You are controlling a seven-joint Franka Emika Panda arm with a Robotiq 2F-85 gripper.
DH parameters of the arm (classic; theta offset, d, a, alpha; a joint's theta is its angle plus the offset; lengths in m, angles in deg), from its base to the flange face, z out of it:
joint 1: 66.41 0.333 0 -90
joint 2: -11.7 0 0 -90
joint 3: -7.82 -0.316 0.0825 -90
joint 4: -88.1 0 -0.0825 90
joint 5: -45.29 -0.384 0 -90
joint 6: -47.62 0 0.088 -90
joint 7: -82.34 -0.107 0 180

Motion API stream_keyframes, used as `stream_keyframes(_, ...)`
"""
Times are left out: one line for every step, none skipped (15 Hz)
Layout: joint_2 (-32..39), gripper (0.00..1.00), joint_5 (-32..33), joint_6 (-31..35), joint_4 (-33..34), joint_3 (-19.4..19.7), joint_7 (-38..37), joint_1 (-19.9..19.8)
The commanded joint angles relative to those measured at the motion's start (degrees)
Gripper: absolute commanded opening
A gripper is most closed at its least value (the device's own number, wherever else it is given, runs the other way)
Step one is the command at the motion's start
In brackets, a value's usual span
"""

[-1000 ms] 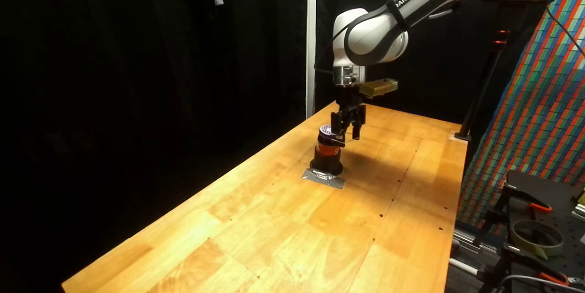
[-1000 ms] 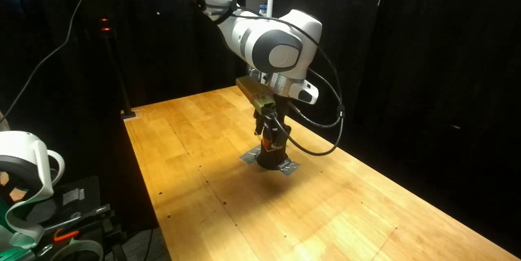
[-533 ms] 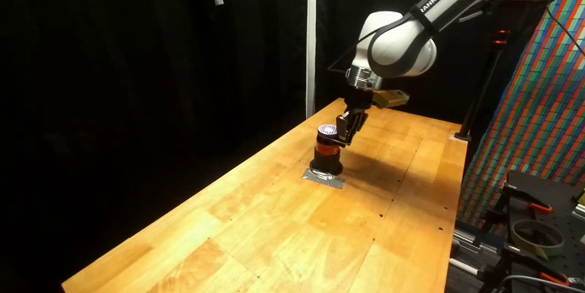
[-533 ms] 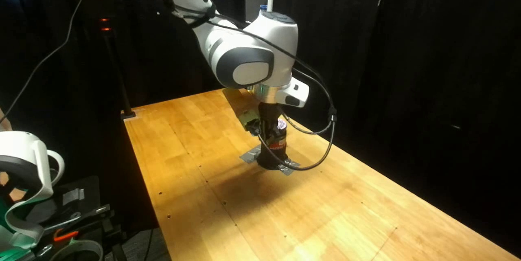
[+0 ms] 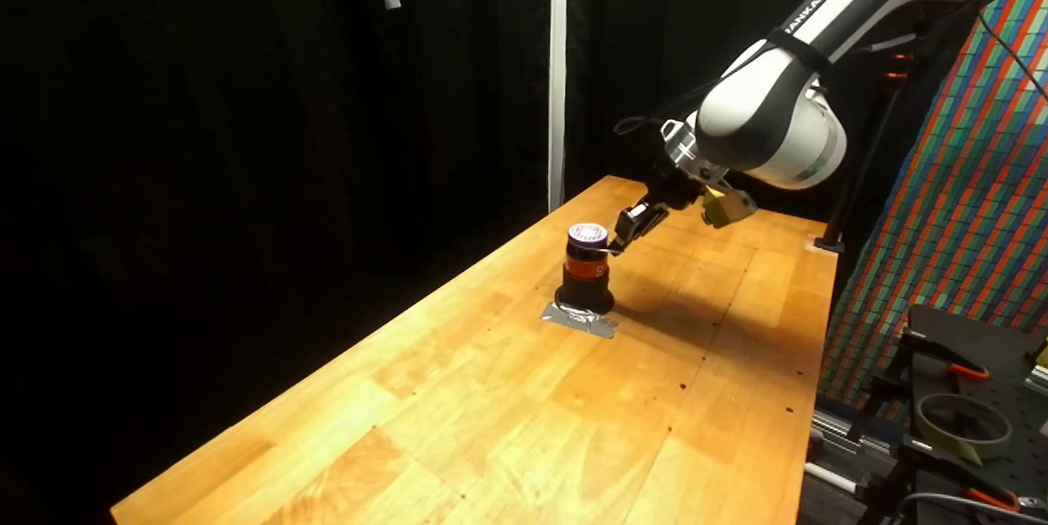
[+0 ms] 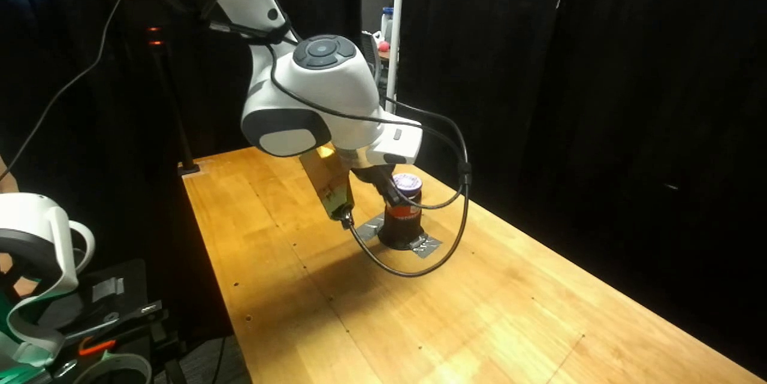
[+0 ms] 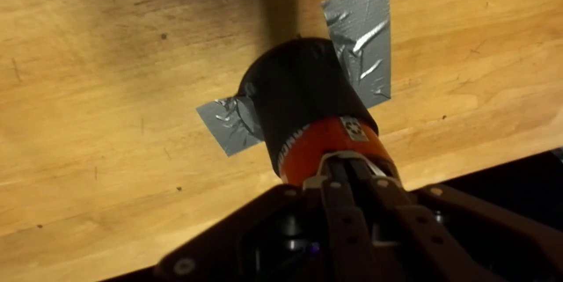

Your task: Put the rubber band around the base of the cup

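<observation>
Gripper (image 5: 616, 248) slants down just beside the upright cup (image 5: 586, 269), fingers (image 7: 339, 195) together.

Black curtains (image 5: 286, 140) hang behind a wooden table (image 5: 508, 427).

A robotics lab is suggested by the cabled robot arm (image 5: 761, 103) extended over a wooden table (image 5: 524, 406) and by black curtains (image 5: 278, 181) hung behind.
</observation>
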State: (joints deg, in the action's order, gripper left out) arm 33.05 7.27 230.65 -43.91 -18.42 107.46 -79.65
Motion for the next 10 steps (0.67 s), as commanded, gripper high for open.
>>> stream_keyframes(3.67,0.08,-6.53,9.2,3.13,-15.59,9.64,-11.2)
stream_keyframes(5.95,0.08,-5.11,11.49,3.79,-19.92,10.17,-14.8)
stream_keyframes(8.93,0.07,-1.58,14.7,3.64,-24.17,9.42,-18.72)
stream_keyframes(12.02,0.08,2.73,18.46,2.57,-28.42,8.21,-22.96)
stream_keyframes(15.65,0.08,7.98,22.73,0.67,-32.53,7.53,-27.61)
stream_keyframes(17.66,0.08,12.28,26.22,-1.98,-36.03,7.34,-31.64)
stream_keyframes(20.99,0.08,16.95,30.39,-4.16,-38.25,7.83,-35.12)
stream_keyframes(23.22,0.08,21.4,32.67,-5.74,-38.48,7.51,-37.06)
stream_keyframes(24.85,0.08,24.74,34.67,-7.35,-38.41,7.54,-38.62)
stream_keyframes(26.94,0.08,28.33,36.1,-8.24,-37.74,7.95,-40.12)
